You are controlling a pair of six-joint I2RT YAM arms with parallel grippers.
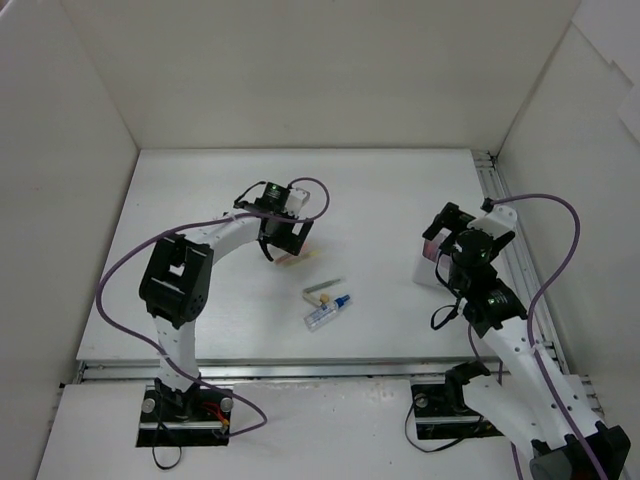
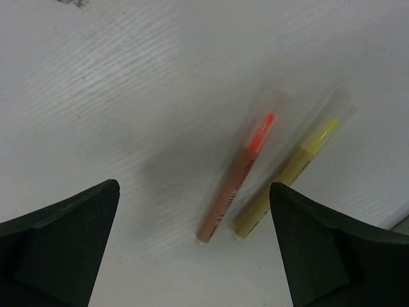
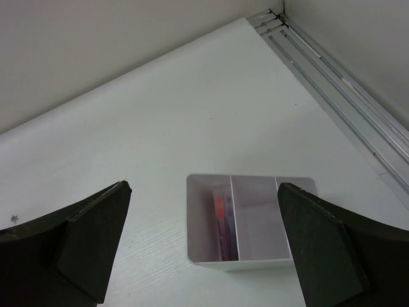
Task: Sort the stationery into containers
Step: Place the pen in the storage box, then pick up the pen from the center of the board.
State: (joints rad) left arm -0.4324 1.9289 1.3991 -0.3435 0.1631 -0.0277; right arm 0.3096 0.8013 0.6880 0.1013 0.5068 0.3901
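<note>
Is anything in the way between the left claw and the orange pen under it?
Nothing visible. The open left claw hangs over the orange pen on the table; a yellow pen lies beside it.

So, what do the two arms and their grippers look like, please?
Both are white links with black joint housings: the left arm and the right arm. A thin purple cable loops along each. A small green light sits at the left wrist. The left gripper and right gripper have dark, wedge-shaped fingers.
</note>
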